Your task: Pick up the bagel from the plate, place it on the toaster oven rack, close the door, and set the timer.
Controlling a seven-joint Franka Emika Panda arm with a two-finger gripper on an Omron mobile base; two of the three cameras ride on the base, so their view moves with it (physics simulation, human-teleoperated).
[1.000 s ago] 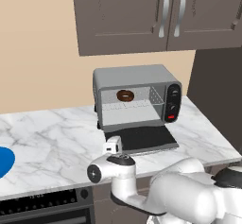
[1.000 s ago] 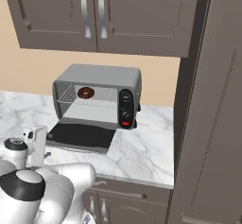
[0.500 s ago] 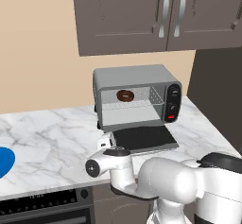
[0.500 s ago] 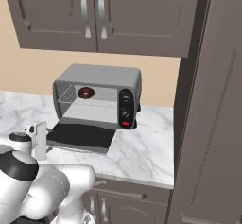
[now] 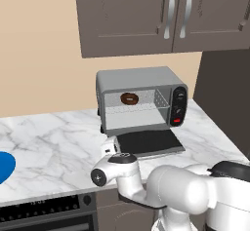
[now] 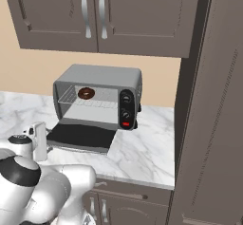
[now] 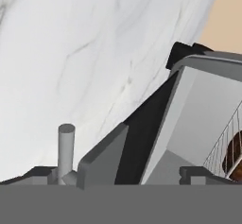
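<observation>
Bagel point(image 5: 129, 98) position: inside the toaster oven point(image 5: 141, 101), resting on the toaster oven rack point(image 5: 136, 109) toward the left of the cavity. In the right base view the same bagel point(image 6: 86, 93) sits at about 10 o'clock from the oven's control knobs point(image 6: 126, 110). The hand view shows a brown edge of it point(image 7: 234, 154) behind the rack wires at 3 o'clock.

Door point(image 5: 146, 143) state: folded fully down, lying flat on the marble counter point(image 5: 53, 142) in front of the cavity (dark glass facing up).

Gripper point(image 7: 127, 176) state: jaws spread wide apart, holding nothing. In the hand view the door's near corner rises between the two fingertips point(image 7: 196, 173). In the left base view the white hand point(image 5: 110, 148) sits at the door's left front corner, at about 7 o'clock from the oven.

Plate point(image 5: 4, 166) position: a bright blue edge shows at the left border of the left base view, on the counter, well apart from the oven.

Cabinets point(image 5: 161, 15) hang above the oven.
</observation>
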